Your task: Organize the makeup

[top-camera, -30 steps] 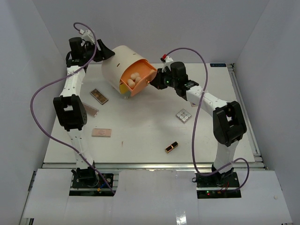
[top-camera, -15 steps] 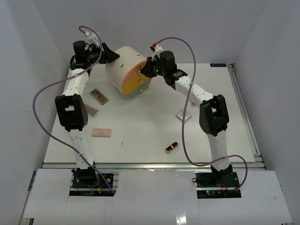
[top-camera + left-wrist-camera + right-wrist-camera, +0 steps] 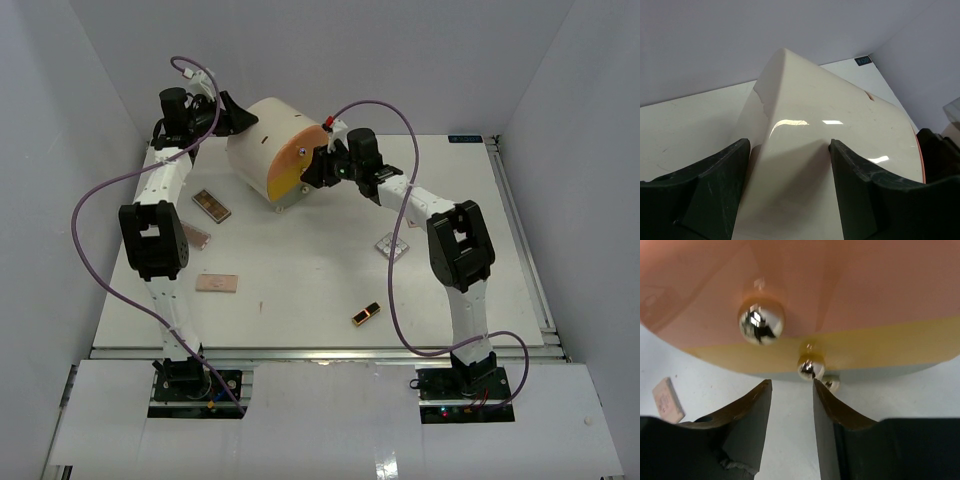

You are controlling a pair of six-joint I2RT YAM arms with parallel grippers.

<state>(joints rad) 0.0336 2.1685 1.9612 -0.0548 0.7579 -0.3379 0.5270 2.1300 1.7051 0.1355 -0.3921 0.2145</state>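
Observation:
The makeup on the table is a dark palette (image 3: 211, 205), a pale flat palette (image 3: 192, 237), a pinkish-tan palette (image 3: 217, 284), a small square palette (image 3: 391, 247) and a black-and-gold case (image 3: 366, 314). The cream drawer unit (image 3: 262, 135) lies at the back with its orange and yellow fronts (image 3: 285, 168) shut flush. My right gripper (image 3: 313, 168) (image 3: 791, 385) stands open just before the fronts. The yellow drawer's silver knob (image 3: 811, 367) is at its right fingertip, the orange drawer's knob (image 3: 760, 322) above. My left gripper (image 3: 236, 118) (image 3: 789, 145) is open against the unit's cream back (image 3: 805, 165).
A pinkish palette (image 3: 667, 400) shows on the table left of the right fingers. Purple cables loop over both arms. The white table (image 3: 320, 270) ends at a rail on the right (image 3: 520, 230), and grey walls close in at the back and sides.
The orange drawer, pulled out with tan sponges in it a second ago, has been pushed shut by the right gripper. That gripper has since opened off the knob. The left arm barely moved.

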